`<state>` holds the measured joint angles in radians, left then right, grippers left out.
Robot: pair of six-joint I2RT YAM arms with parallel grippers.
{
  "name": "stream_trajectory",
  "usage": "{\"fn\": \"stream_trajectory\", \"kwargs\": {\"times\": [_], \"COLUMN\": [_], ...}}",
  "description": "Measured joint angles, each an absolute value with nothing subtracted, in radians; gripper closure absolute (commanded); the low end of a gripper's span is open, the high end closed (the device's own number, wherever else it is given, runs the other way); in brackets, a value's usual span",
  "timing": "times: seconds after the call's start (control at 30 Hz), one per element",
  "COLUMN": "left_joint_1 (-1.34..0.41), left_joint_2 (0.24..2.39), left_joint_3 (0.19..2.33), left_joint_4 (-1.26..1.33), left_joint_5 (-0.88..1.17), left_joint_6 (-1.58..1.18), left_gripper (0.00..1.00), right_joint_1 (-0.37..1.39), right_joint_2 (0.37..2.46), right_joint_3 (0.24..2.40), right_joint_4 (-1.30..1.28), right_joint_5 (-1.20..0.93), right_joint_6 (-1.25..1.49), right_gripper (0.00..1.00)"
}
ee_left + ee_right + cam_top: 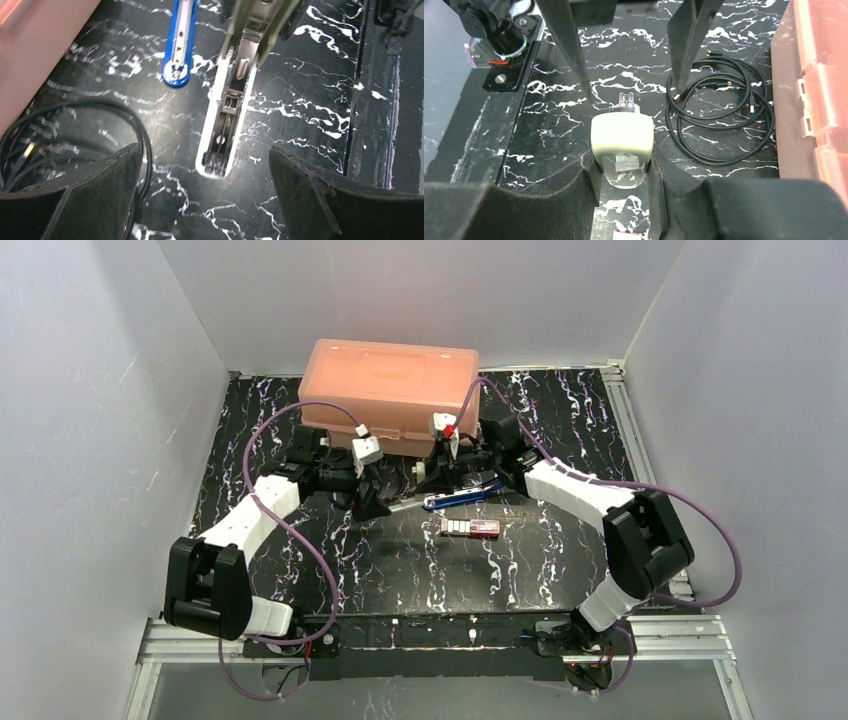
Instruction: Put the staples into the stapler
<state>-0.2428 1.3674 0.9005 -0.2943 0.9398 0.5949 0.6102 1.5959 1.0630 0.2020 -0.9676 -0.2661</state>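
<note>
The right fingers (574,200) are closed on the rear end of the white stapler (622,137) - the cream-coloured cap is clamped between both pads, well above the tabletop (560,570). The left fingers (95,195) are spread wide and nothing is held. They stand on either side of the stapler's front end, clear of it on both sides. In the left wrist view the stapler is seen opened, with its metal channel exposed from above and its white base extending toward the camera. The blue stapler (180,45) lies flat beside the white one, close to it but not touching. The staples (470,528) rest on the tabletop just beside the blue stapler, on the side nearer the arm bases, apart from both sets of fingers - a pink-red box with a pale portion showing at its left end. A coiled black cable (719,120) lies between the white stapler and the orange plastic case (390,390), which stands at the far edge of the tabletop. Whether the cable touches the case cannot be told.
</note>
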Motion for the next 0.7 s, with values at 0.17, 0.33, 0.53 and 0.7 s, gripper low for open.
{"fn": "stream_trajectory", "kwargs": {"times": [0.17, 0.33, 0.53, 0.7], "left_joint_1": [-0.13, 0.054, 0.136, 0.136], "left_joint_2": [1.353, 1.303, 1.227, 1.206], "left_joint_3": [0.93, 0.934, 0.934, 0.934], "left_joint_4": [-0.378, -0.425, -0.427, -0.422], "left_joint_5": [0.921, 0.921, 0.9, 0.892], "left_joint_6": [0.643, 0.654, 0.644, 0.624], "left_gripper": [0.01, 0.01, 0.01, 0.01], "right_joint_1": [0.64, 0.691, 0.741, 0.749], "right_joint_2": [1.658, 1.742, 1.841, 1.86], "right_joint_3": [1.065, 1.094, 1.14, 1.143], "right_joint_4": [0.194, 0.184, 0.163, 0.151], "right_joint_5": [-0.946, -0.949, -0.978, -1.006], "right_joint_6": [-0.329, -0.398, -0.489, -0.56], "right_gripper": [0.97, 0.96, 0.94, 0.89]}}
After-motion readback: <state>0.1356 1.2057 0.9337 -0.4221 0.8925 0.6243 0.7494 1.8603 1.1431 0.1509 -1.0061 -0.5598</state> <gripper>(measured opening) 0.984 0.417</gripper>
